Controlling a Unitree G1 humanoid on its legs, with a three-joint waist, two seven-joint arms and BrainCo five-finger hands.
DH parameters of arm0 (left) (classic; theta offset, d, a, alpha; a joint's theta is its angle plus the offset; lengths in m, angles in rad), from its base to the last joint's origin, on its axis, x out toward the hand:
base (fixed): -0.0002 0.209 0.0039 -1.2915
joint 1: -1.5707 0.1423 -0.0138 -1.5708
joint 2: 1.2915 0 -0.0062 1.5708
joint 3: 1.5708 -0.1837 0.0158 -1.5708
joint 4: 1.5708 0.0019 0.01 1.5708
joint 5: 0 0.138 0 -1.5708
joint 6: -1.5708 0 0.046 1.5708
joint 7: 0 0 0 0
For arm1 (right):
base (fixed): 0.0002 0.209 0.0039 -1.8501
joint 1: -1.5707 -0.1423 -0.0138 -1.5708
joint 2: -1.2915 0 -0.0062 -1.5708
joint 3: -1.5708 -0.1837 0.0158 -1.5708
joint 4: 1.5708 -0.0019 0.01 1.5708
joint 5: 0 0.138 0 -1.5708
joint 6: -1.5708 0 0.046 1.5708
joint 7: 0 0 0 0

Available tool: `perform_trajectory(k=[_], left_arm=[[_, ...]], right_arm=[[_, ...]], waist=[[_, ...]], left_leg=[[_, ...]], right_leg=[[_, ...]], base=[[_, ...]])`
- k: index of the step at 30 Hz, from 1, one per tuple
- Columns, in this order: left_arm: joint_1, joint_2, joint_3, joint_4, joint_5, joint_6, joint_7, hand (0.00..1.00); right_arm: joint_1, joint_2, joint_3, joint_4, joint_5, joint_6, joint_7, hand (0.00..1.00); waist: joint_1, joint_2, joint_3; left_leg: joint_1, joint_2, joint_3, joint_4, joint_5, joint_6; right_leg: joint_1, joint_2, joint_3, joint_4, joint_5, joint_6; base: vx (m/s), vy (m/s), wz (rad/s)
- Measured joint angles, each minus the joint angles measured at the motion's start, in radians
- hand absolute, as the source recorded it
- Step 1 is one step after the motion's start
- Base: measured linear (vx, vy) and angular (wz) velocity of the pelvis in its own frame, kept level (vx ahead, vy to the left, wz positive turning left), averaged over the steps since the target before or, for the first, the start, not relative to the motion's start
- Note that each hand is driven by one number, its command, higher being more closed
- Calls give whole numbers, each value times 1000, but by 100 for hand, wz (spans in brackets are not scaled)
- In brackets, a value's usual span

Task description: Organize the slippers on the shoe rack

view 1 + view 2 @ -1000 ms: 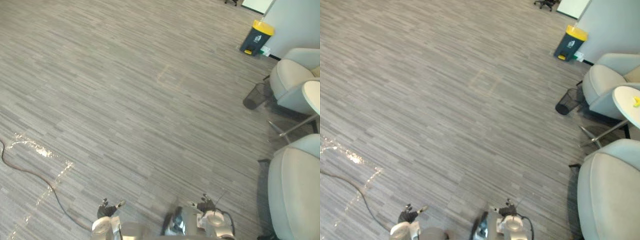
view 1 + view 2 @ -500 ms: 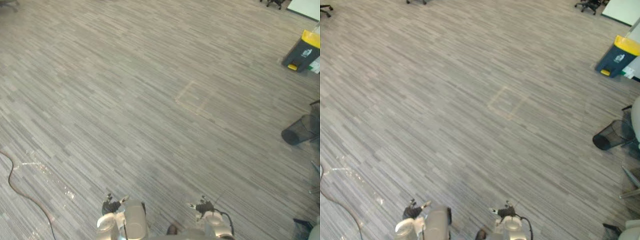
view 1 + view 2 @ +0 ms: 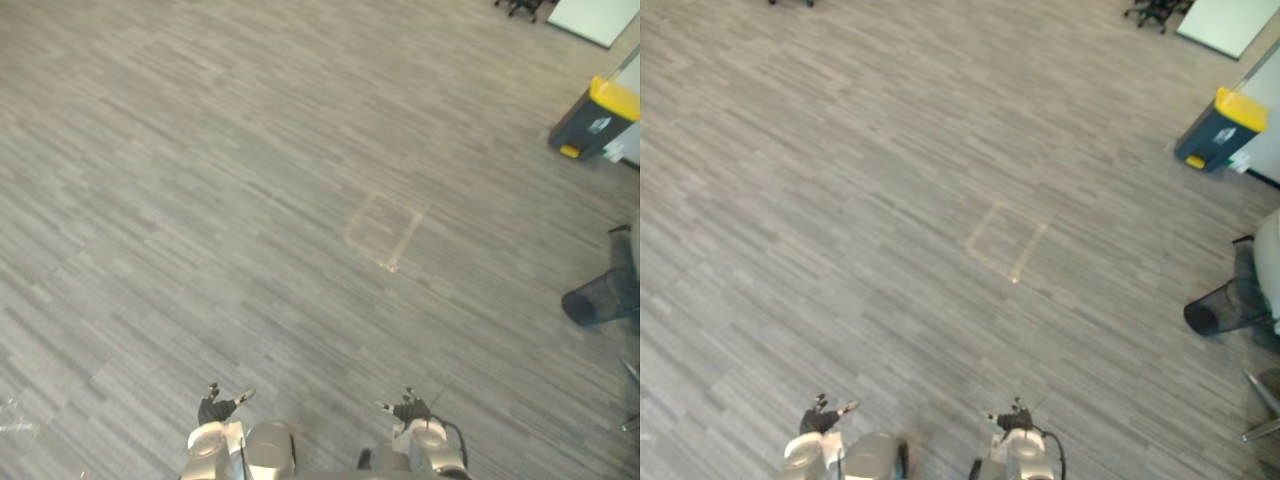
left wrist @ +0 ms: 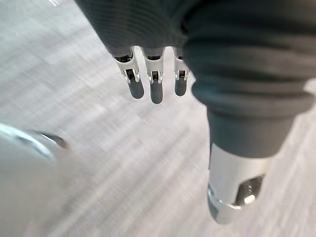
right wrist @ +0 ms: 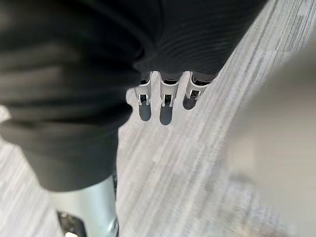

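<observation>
Our left hand [image 4: 156, 89] and right hand [image 5: 166, 106] hang low and near, fingers loosely straight, carrying nothing, probably since we're crossing the floor [image 3: 300, 150]. Where the slippers lie, we cannot tell.

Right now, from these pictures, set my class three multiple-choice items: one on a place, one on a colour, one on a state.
1. Where is the mesh basket? A. robot's left B. between the hands C. robot's right
2. What colour is the lid of the bin? A. red B. yellow C. green
3. How are the left hand and right hand? A. open, empty B. fists C. gripping a slipper
Answers: 1 C, it sits at the head views' right edge; 2 B, yellow over a dark body; 3 A, straight fingers over the floor.
</observation>
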Motion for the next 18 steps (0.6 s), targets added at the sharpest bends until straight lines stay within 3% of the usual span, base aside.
perform_trajectory(k=[2, 3, 4, 6, 7, 8, 9, 10, 11, 12, 14, 15, 16, 18], left_arm=[[-4, 0, -3, 25, 5, 2, -1, 0], [-4, 3, -4, 39, 19, 2, -1, 0], [2, 7, -7, 44, 24, 2, -1, 0], [7, 11, -7, 55, 40, 2, -2, 0], [6, 3, -6, 60, 60, 3, -3, 0], [8, -2, -7, 61, 62, 3, -4, 0], [11, -19, 4, 62, 70, 3, -4, 0], [13, -33, 24, 62, 76, 5, -3, 0], [17, -35, 33, 60, 77, 5, -3, 0], [20, -41, 41, 58, 78, 7, -3, 0], [20, -39, 33, 54, 78, 8, -5, 0], [23, -36, 29, 24, 78, 6, -8, 0], [24, -33, 25, 16, 78, 4, -10, 0], [20, -24, 12, -8, 76, -2, -10, 0]], right_arm=[[-1, -6, -15, -2, -1, -1, 1, 0], [-8, -7, -24, 6, -4, 3, 3, 0], [-17, -10, -19, 17, -9, 4, 6, 0], [-23, -9, -18, 33, -18, 4, 11, 0], [-20, -5, -37, 34, -37, 12, 19, 0], [-19, -5, -42, 36, -38, 12, 19, 0], [-21, -5, -50, 30, -37, 13, 20, 0], [-20, 0, -35, 25, -36, 13, 21, 0], [-20, 1, -23, 28, -35, 17, 20, 0], [-20, 1, 2, 39, -33, 26, 22, 0], [-19, 1, 11, 42, -31, 32, 20, 0], [-21, 1, 10, 39, -26, 32, 18, 0], [-21, 1, 10, 40, -26, 32, 17, 0], [-31, 1, 10, 37, -26, 32, 16, 0]], waist=[[-11, 0, 0], [-17, 0, -1], [-31, -2, -1], [-39, -11, -8], [-40, 5, -38], [-39, 23, -46], [-39, 63, -46], [-37, 92, -44], [-33, 101, -47], [-26, 108, -41], [-15, 86, -33], [-3, 70, -35], [2, 66, -37], [16, 48, -33]], left_leg=[[66, -1, 12, -42, -20, -17], [144, -6, 24, -110, -29, -36], [183, -17, 12, -134, -35, -52], [220, -27, -12, -134, -48, -74], [229, -2, -59, -73, -49, -92], [211, 14, -68, -22, -43, -105], [143, 76, -96, 195, 13, -171], [36, 110, -138, 465, 176, -149], [-19, 128, -152, 575, 229, -150], [-114, 156, -146, 763, 197, -145], [-218, 159, -124, 848, 134, -119], [-299, 156, -109, 824, 95, -89], [-322, 156, -105, 801, 80, -83], [-426, 129, -106, 536, 41, -70]], right_leg=[[-32, 12, -65, -266, 14, -3], [-29, 46, -94, -566, 67, 2], [-32, 66, -92, -664, 92, -1], [-28, 83, -91, -717, 108, -30], [-30, 110, -75, -676, 224, -177], [-27, 118, -89, -664, 227, -182], [24, 165, -106, -662, 181, -199], [84, 211, -87, -688, 152, -209], [109, 231, -72, -698, 138, -217], [179, 266, -32, -714, 104, -225], [278, 274, 35, -738, 66, -222], [345, 273, 96, -774, 53, -213], [364, 271, 115, -789, 50, -208], [460, 240, 200, -842, 21, -166]], base=[[509, -21, 0], [567, -38, 7], [769, -73, 14], [711, -106, 22], [593, -107, 23], [1037, -195, 15], [722, -130, -18], [850, -126, -36], [685, -43, -67], [669, -2, -84], [654, 1, -86], [374, 6, -77], [700, 92, -126], [668, 179, -104]])
